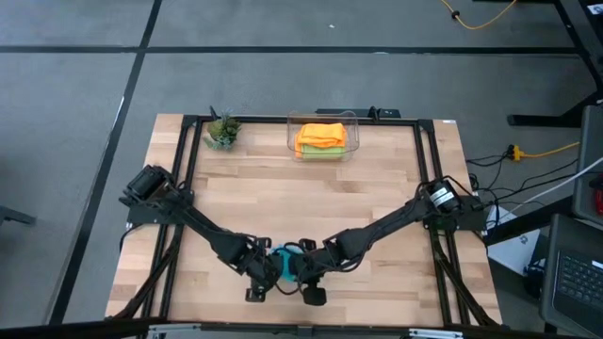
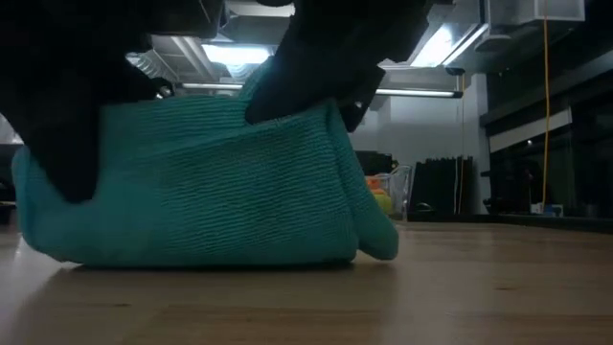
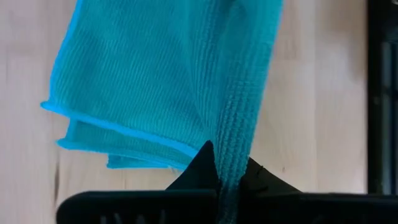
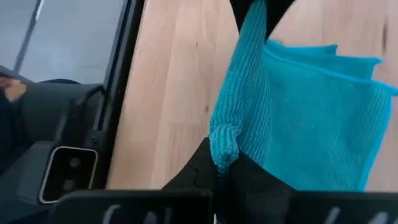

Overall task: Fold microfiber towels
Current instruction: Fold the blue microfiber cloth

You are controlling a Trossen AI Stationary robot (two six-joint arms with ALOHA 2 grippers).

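Observation:
The teal blue towel (image 1: 285,263) lies near the table's front edge between my two grippers, folded in several layers; it fills the low view (image 2: 201,192), its lower part on the table. My left gripper (image 3: 229,177) is shut on it from the left, my right gripper (image 4: 224,163) from the right. An orange towel (image 1: 321,134) lies on a lime green one (image 1: 318,149) in the clear bin (image 1: 350,120) at the far middle. The second orange towel does not show apart. My left gripper pinches a raised ridge of the teal towel (image 3: 235,149) between its two fingers, at the towel's near edge. The cloth runs taut from the fingers toward my right gripper; the rest spreads in layers on the table. My right gripper pinches the same raised ridge at its other end (image 4: 225,146) between its two fingers, a bunched bit of cloth sticking out at the fingers. The ridge runs taut away from it; the folded layers (image 4: 317,118) lie beside it on the table.
A small green potted plant (image 1: 222,131) stands at the far left, beside the clear bin. A black frame rail (image 1: 188,160) runs along the table's sides and back. Bare wood lies between the bin and the grippers.

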